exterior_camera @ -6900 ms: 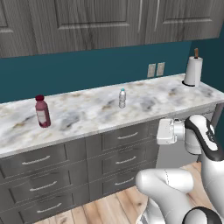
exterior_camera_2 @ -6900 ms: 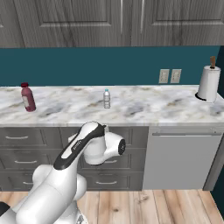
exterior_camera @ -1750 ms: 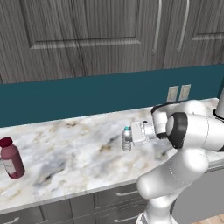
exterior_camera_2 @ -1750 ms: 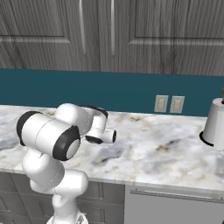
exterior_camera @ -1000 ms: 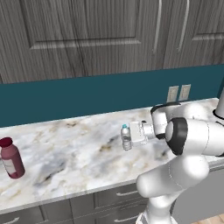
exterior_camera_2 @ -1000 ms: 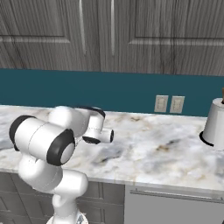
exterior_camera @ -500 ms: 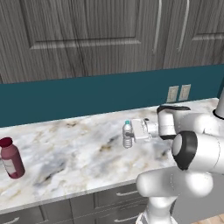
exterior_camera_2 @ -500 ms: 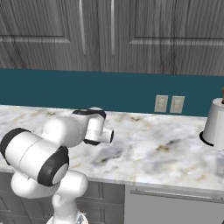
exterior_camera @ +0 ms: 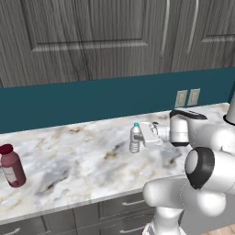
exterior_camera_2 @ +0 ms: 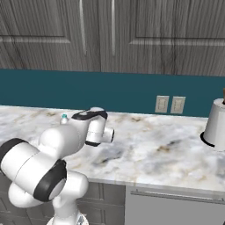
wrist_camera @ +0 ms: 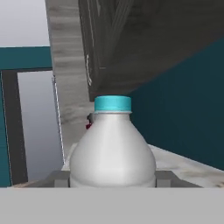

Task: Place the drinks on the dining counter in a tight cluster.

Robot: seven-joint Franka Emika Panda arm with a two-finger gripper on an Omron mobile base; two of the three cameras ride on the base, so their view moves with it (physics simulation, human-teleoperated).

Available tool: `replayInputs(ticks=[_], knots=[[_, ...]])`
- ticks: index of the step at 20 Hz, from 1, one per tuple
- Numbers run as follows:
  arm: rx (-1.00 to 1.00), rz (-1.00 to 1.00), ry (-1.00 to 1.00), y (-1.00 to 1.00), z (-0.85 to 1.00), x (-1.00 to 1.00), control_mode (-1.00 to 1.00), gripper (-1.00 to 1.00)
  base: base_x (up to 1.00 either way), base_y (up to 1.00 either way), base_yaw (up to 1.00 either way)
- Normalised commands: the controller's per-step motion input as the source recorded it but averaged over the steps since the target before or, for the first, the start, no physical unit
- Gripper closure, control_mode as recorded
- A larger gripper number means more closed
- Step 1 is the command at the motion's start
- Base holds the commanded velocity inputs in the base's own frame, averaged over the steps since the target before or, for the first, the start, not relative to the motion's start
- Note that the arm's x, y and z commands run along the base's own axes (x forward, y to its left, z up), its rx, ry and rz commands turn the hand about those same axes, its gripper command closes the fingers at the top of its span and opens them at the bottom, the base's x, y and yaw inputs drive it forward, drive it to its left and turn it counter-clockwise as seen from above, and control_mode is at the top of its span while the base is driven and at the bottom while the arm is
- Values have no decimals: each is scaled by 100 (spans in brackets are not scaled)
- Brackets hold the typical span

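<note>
The clear water bottle (exterior_camera: pixel 135 138) with its teal cap is seen upright and clamped between the fingers (wrist_camera: pixel 58 178) of the gripper (exterior_camera: pixel 143 136), above the marble counter (exterior_camera: pixel 82 165) near the teal backsplash (exterior_camera: pixel 92 98). The pink-red juice bottle (exterior_camera: pixel 12 165) stands well apart on the counter, toward 9 o'clock from the water bottle in the left base view.
</note>
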Motion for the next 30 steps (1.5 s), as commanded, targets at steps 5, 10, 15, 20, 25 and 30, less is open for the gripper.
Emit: replayInputs(ticks=[5, 10, 15, 20, 25, 30], knots=[[-8, 1, 0, 0, 5, -17, -100, 100, 0, 0, 0], [0, 0, 0, 0, 0, -2, -100, 100, 0, 0, 0], [0, 0, 0, 2, -1, -13, 100, 100, -7, 0, 0], [0, 0, 0, 0, 0, 0, 100, 100, -54, 0, 0], [0, 0, 0, 0, 0, 0, 100, 100, -66, 6, 3], [0, 0, 0, 0, 0, 0, 100, 100, -51, 14, 9]])
